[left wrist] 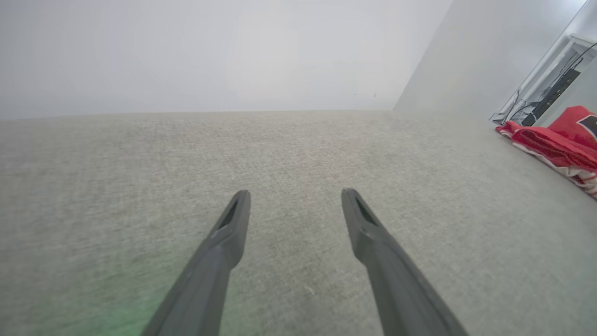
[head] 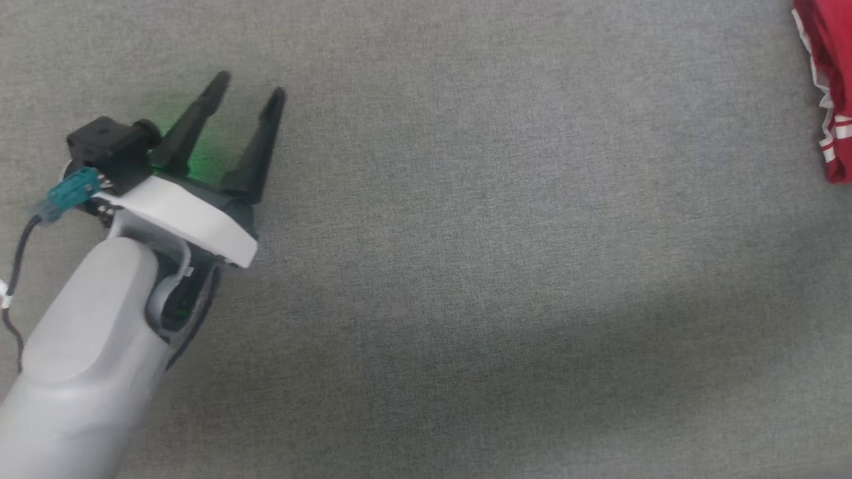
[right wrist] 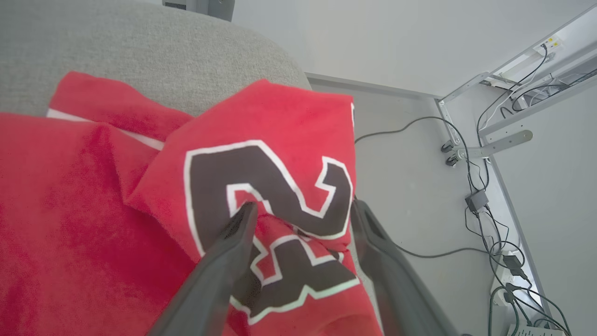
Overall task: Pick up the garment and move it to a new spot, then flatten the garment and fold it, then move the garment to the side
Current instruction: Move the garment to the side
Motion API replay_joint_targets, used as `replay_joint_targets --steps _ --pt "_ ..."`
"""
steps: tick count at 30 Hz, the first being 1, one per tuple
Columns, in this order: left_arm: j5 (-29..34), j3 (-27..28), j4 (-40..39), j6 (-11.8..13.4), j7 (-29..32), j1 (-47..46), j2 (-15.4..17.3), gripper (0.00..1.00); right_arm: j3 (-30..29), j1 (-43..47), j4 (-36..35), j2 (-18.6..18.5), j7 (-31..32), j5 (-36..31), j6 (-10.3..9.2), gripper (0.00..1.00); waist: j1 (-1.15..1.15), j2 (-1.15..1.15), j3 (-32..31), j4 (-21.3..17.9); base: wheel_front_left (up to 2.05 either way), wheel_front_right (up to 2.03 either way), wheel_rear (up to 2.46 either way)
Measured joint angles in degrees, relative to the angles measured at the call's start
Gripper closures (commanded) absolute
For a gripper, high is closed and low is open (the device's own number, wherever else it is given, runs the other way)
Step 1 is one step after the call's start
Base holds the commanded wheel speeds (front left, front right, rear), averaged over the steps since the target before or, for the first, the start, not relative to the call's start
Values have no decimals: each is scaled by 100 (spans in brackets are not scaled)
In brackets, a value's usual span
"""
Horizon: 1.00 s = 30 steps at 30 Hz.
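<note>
Right wrist view: dark, white-outlined "2" on red garment (right wrist: 116, 210).

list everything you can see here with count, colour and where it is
garment: one, red with dark white-outlined print, bunched near the padded surface's right edge
padded surface: one, grey, beneath the garment and both grippers
cables: several, black, on the pale floor beyond the surface's edge
left gripper: one, dark fingers, open over bare surface at the left
right gripper: one, dark fingers, open, the printed fold between its fingers
</note>
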Motion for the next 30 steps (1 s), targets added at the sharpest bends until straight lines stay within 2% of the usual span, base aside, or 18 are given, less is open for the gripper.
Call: replay_joint_targets --steps 8,16,21,30 --pt "46 407 -82 1 15 319 36 0 215 -105 0 137 -278 185 0 0 0 0 -336 34 0 0 0" --pt "-67 891 -15 1 16 759 -76 0 614 -31 -232 556 -672 595 0 0 0 0 -792 165 0 0 0" --pt "93 1224 -379 0 16 1023 -99 0 957 311 -520 772 -1002 911 1 0 0 0 -1098 314 0 0 0" --pt "344 1819 -255 1 18 1822 -260 0 1237 1246 -979 971 -1419 1460 0 0 0 0 -1718 602 0 0 0"
